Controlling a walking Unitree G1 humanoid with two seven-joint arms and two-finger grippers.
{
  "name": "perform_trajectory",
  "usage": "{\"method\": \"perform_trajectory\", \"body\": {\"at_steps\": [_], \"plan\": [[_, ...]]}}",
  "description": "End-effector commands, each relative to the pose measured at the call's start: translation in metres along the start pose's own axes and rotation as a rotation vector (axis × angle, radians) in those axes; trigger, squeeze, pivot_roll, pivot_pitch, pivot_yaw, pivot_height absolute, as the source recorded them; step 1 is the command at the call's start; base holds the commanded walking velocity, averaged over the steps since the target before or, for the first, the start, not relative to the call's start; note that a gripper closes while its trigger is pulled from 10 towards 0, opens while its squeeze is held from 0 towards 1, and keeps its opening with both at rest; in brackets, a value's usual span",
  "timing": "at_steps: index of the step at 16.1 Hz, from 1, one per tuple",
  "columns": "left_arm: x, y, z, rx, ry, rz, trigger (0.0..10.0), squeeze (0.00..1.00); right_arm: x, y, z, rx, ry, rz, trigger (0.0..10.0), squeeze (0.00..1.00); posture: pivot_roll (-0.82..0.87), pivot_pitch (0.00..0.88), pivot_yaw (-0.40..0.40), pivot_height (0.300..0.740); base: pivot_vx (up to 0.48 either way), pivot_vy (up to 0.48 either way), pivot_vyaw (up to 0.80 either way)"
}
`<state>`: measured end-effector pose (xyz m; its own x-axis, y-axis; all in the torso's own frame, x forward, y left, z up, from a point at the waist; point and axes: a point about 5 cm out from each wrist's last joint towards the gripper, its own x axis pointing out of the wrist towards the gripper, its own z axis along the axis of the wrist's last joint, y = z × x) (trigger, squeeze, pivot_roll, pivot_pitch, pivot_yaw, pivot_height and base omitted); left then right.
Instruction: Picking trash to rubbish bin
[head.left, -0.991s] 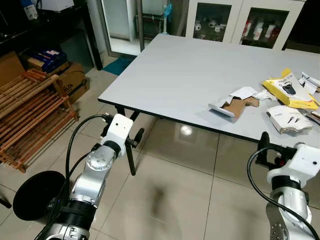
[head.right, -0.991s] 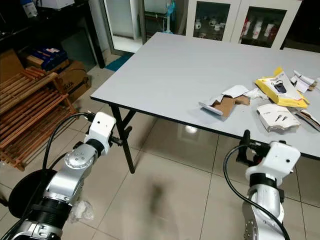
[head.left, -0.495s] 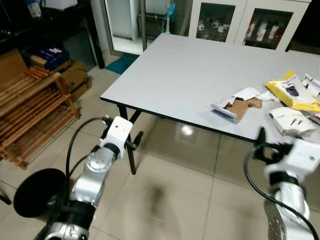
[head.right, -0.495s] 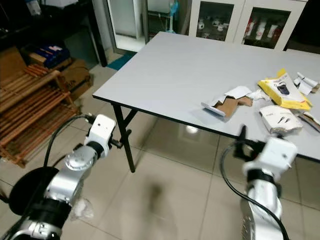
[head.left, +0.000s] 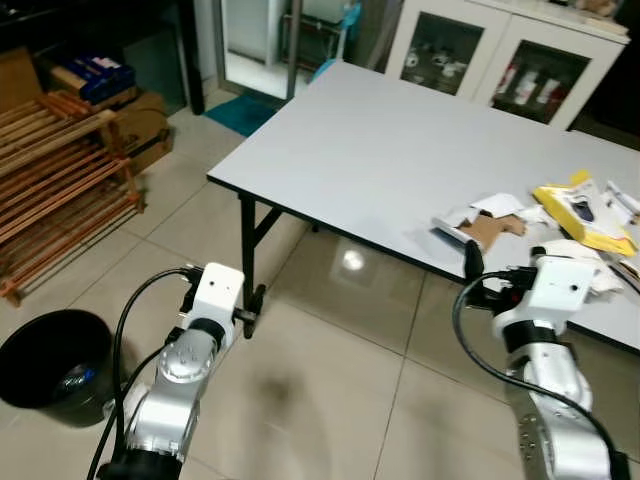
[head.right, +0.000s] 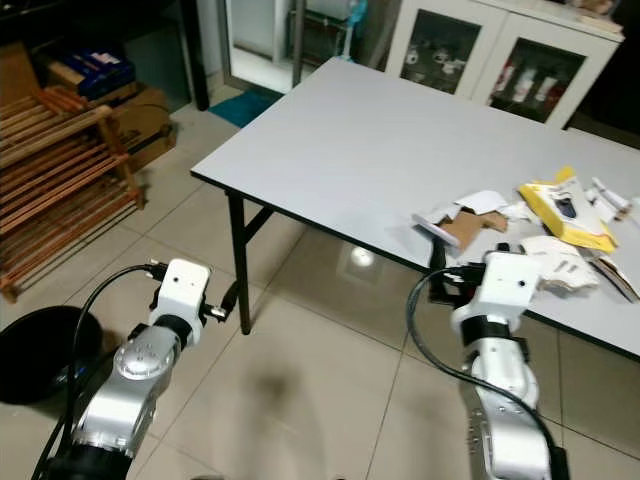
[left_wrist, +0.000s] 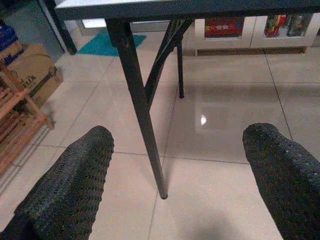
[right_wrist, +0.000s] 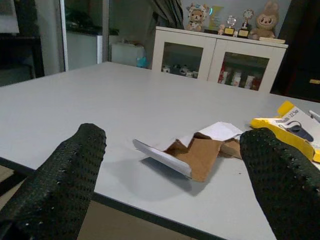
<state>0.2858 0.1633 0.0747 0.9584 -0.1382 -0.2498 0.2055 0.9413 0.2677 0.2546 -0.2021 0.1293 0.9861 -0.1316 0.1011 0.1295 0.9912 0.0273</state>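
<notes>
Trash lies on the right part of the grey table (head.left: 380, 150): a torn brown and white cardboard piece (head.left: 487, 222), a yellow package (head.left: 585, 205) and a white box (head.right: 560, 262). The black rubbish bin (head.left: 45, 365) stands on the floor at the lower left, with a little rubbish inside. My right gripper (right_wrist: 175, 137) is open and level with the table's near edge, with the torn cardboard (right_wrist: 192, 152) a short way ahead between its fingers. My left gripper (left_wrist: 181, 132) is open and empty, about level with the table top, facing a black table leg (left_wrist: 142, 115).
A wooden slatted rack (head.left: 50, 190) and cardboard boxes (head.left: 140, 130) stand at the left. A white cabinet with glass doors (head.left: 500, 60) is behind the table. Tiled floor lies open between the bin and the table's corner leg (head.left: 247, 240).
The whole picture shifted, so the camera moved. My right gripper has risen to the table's edge, in front of the torn cardboard. My left arm sits lower.
</notes>
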Motion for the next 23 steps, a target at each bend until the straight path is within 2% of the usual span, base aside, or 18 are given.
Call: {"method": "perform_trajectory", "body": {"at_steps": [1, 3, 5, 6, 7, 8, 9, 10, 13, 17, 21, 23], "plan": [[0.003, -0.004, 0.009, 0.019, -0.027, -0.03, 10.0, 0.0, -0.001, -0.014, -0.003, -0.004, 0.019, -0.047, 10.0, 0.0, 0.33, 0.057, -0.098, 0.74, 0.0, 0.0, 0.0], [0.011, -0.001, 0.012, 0.018, -0.015, -0.043, 10.0, 0.0, -0.004, -0.017, -0.003, -0.006, 0.015, -0.101, 10.0, 0.0, 0.28, 0.055, -0.07, 0.74, 0.0, 0.0, -0.6], [0.014, -0.008, 0.017, 0.029, -0.021, -0.091, 10.0, 0.0, -0.008, -0.015, -0.001, 0.009, 0.008, -0.134, 10.0, 0.0, 0.26, 0.04, -0.063, 0.74, 0.0, 0.0, -0.77], [0.014, -0.012, 0.019, 0.042, -0.043, -0.118, 10.0, 0.0, -0.012, -0.012, -0.004, 0.012, 0.011, -0.129, 10.0, 0.0, 0.24, 0.049, -0.061, 0.74, 0.0, 0.0, -0.76], [0.018, -0.012, 0.014, 0.058, -0.022, -0.106, 10.0, 0.0, -0.014, -0.011, -0.011, 0.017, 0.04, -0.136, 10.0, 0.0, 0.25, 0.011, -0.061, 0.74, 0.0, 0.0, -0.76], [0.02, -0.009, 0.014, 0.024, -0.006, -0.088, 10.0, 0.0, -0.014, -0.009, -0.011, 0.035, 0.042, -0.134, 10.0, 0.0, 0.24, 0.042, -0.054, 0.74, 0.0, 0.0, -0.75], [0.023, -0.006, 0.02, 0.019, -0.024, -0.088, 10.0, 0.0, -0.013, -0.002, -0.009, 0.02, 0.03, -0.11, 10.0, 0.0, 0.24, 0.018, -0.054, 0.74, 0.0, 0.0, -0.75], [0.026, -0.008, 0.02, 0.044, -0.027, -0.104, 10.0, 0.0, -0.011, -0.002, -0.01, 0.027, 0.032, -0.124, 10.0, 0.0, 0.24, 0.026, -0.051, 0.74, 0.0, 0.0, -0.75], [0.027, -0.016, 0.026, 0.037, -0.045, -0.12, 10.0, 0.0, -0.009, 0.002, -0.011, 0.034, 0.033, -0.113, 10.0, 0.0, 0.25, 0.029, -0.046, 0.74, 0.0, 0.0, -0.74], [0.035, -0.018, 0.032, 0.037, -0.067, -0.13, 10.0, 0.0, -0.01, 0.0, -0.01, 0.029, 0.031, -0.119, 10.0, 0.0, 0.23, 0.029, -0.042, 0.74, 0.0, 0.0, -0.74], [0.04, -0.024, 0.043, 0.028, -0.112, -0.11, 10.0, 0.0, -0.01, 0.01, -0.012, 0.037, 0.032, -0.091, 10.0, 0.0, 0.22, 0.023, -0.045, 0.74, 0.0, 0.0, -0.73], [0.044, -0.026, 0.048, 0.018, -0.136, -0.111, 10.0, 0.0, -0.008, 0.013, -0.01, 0.036, 0.022, -0.08, 10.0, 0.0, 0.22, 0.026, -0.05, 0.74, 0.0, 0.0, 0.0]]}}
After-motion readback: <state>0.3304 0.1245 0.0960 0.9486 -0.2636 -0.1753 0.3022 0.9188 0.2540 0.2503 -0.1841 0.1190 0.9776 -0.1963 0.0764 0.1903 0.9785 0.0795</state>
